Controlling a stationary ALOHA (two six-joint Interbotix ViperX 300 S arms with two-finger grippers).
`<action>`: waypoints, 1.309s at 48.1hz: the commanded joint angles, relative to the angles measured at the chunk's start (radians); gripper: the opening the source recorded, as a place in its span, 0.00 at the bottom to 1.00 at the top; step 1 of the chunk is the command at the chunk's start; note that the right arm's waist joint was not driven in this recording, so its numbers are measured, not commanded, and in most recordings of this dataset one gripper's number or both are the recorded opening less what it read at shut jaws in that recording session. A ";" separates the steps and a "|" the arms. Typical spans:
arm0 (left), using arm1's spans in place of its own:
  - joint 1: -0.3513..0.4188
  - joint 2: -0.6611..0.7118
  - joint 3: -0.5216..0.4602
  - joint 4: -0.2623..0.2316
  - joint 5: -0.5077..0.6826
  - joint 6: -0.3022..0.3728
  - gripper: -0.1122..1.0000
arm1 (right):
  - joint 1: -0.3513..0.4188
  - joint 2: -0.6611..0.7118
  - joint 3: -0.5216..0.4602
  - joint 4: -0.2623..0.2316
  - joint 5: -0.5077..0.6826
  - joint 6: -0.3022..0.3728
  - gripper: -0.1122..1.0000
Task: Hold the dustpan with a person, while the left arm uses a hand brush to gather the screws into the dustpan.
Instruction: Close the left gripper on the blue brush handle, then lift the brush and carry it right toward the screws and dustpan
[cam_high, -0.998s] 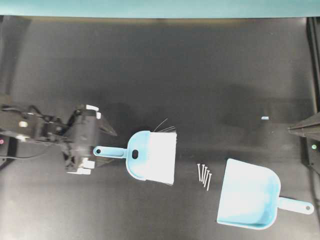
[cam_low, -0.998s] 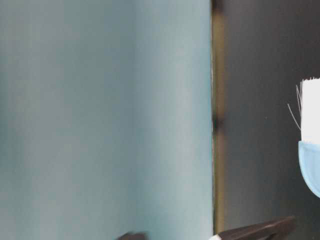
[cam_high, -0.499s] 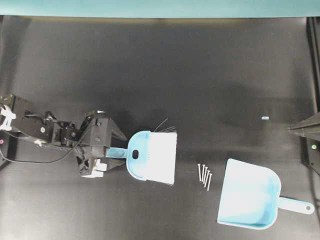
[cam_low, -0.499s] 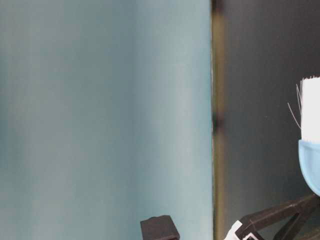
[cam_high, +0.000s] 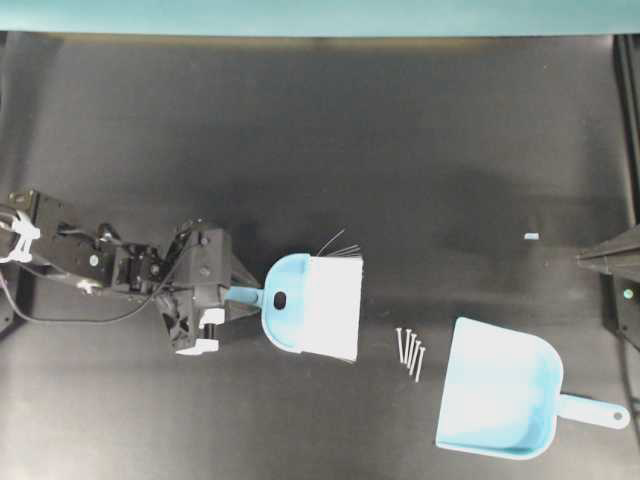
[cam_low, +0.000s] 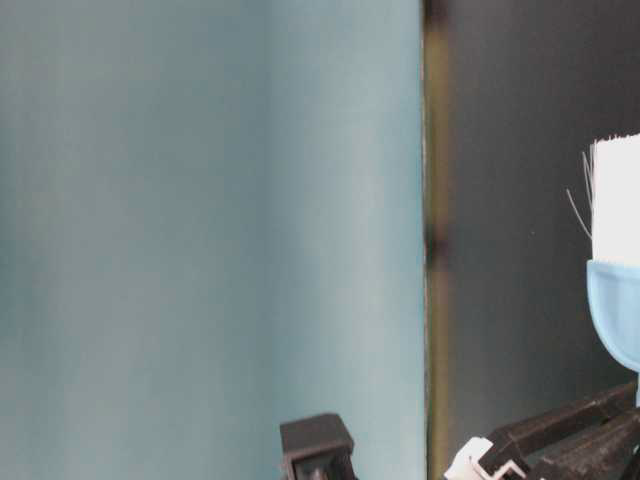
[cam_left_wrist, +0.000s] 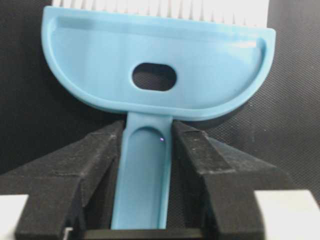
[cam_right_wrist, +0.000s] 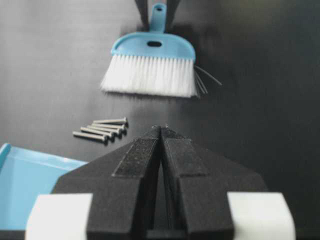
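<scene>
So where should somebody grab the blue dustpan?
Grab the dustpan by its short holed handle, coming from the right of the overhead view. The handle sticks out that way, off the rounded back, and the wide open mouth faces the screws.

hand brush (cam_high: 300, 318): light blue plastic body, white bristle block, a few pale stray bristles. Its handle sits between the black fingers of the left gripper (cam_left_wrist: 146, 150), which carries white clips at its base. dustpan (cam_high: 500, 390): same light blue, plain, no pattern. screws (cam_high: 409, 351): silvery-grey, between brush and dustpan. right gripper (cam_right_wrist: 161, 131): black, white blocks either side. table (cam_high: 420, 150): matte black; wall (cam_low: 200, 220) behind is pale teal.
</scene>
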 joint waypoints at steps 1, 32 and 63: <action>-0.021 -0.012 -0.031 0.003 0.103 0.005 0.38 | 0.000 0.005 -0.005 -0.002 -0.005 0.006 0.10; -0.054 -0.224 -0.466 0.003 1.077 0.121 0.38 | 0.000 0.002 -0.005 -0.002 -0.005 0.006 0.10; 0.002 0.034 -0.853 0.009 1.476 0.250 0.38 | 0.000 0.002 -0.006 -0.002 -0.003 0.006 0.10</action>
